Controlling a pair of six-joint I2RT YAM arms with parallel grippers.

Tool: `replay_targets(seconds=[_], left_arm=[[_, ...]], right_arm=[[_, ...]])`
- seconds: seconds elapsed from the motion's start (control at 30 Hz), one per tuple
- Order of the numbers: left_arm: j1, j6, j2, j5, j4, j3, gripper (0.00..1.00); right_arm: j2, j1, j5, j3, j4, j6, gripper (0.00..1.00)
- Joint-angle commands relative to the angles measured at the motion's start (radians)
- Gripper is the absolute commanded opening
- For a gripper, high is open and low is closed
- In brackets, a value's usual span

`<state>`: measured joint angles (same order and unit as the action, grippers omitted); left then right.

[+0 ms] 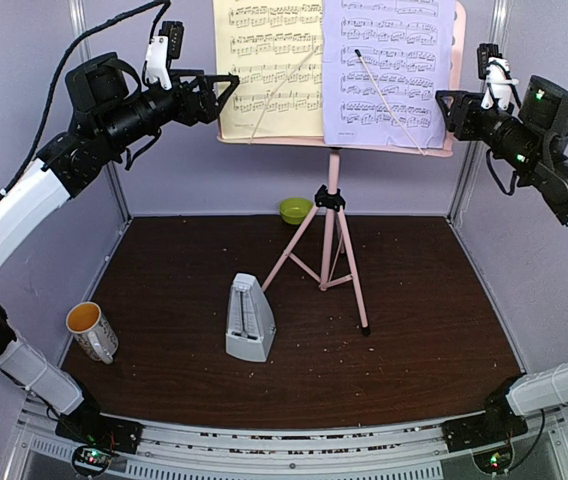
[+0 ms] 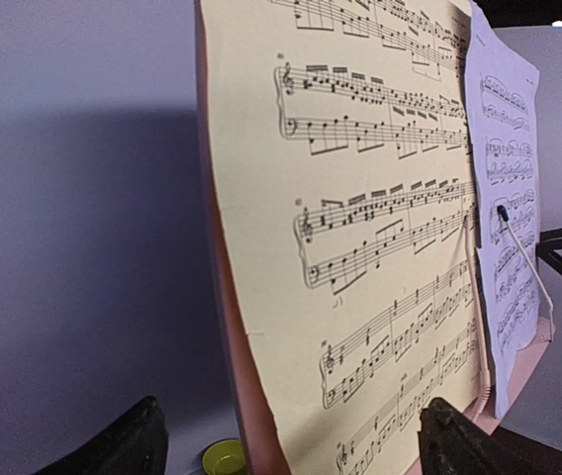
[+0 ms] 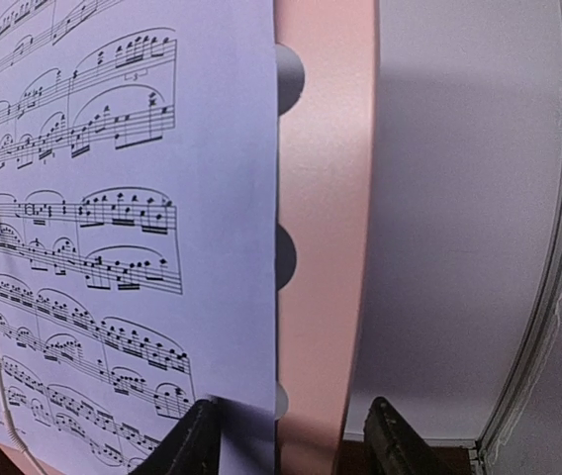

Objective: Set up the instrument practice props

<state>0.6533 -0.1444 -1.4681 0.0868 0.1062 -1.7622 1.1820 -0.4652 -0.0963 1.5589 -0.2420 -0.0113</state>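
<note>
Left gripper (image 1: 226, 94), raised at the left edge of the music stand (image 1: 332, 215): jaws wide, nothing held; in the left wrist view its fingers (image 2: 113, 445) frame the lower left edge of the yellow sheet (image 1: 264, 60) without touching it. Right gripper (image 1: 445, 108), raised at the stand's right edge: jaws partly apart and narrower than the left's; in the right wrist view its fingers (image 3: 194, 440) straddle the lower right rim of the pink desk (image 3: 326, 247), and contact cannot be told. Yellow sheet on the left and lavender sheet (image 1: 389, 70) on the right lie side by side on the desk, the lavender one overlapping the yellow, each crossed by a thin retaining wire (image 1: 389, 100). The tripod stands at the back of the dark table (image 1: 414, 300). Metronome (image 1: 250, 320) upright, in front of the tripod and to its left, apart from its legs. Mug (image 1: 92, 330) near the table's left edge; green bowl (image 1: 295, 210) behind the tripod
</note>
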Motion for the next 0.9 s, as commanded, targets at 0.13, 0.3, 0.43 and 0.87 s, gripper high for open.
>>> replay_targets(seconds=[0.13,0.3,0.43,0.87], left_arm=[[-0.009,0.025,0.017,0.004,-0.031,-0.013,0.91],[-0.008,0.03,-0.013,0.027,-0.006,-0.047,0.93],[-0.009,0.028,-0.04,0.039,0.001,-0.074,0.93],[-0.009,0.032,-0.049,0.039,-0.003,-0.081,0.93]], right_arm=[[-0.026,0.0,-0.008,-0.014,0.002,0.004,0.69],[-0.003,-0.001,0.073,0.004,0.026,0.077,0.86],[0.044,-0.001,0.09,0.028,0.026,0.095,0.86],[0.018,-0.001,-0.04,0.0,0.02,0.01,0.58]])
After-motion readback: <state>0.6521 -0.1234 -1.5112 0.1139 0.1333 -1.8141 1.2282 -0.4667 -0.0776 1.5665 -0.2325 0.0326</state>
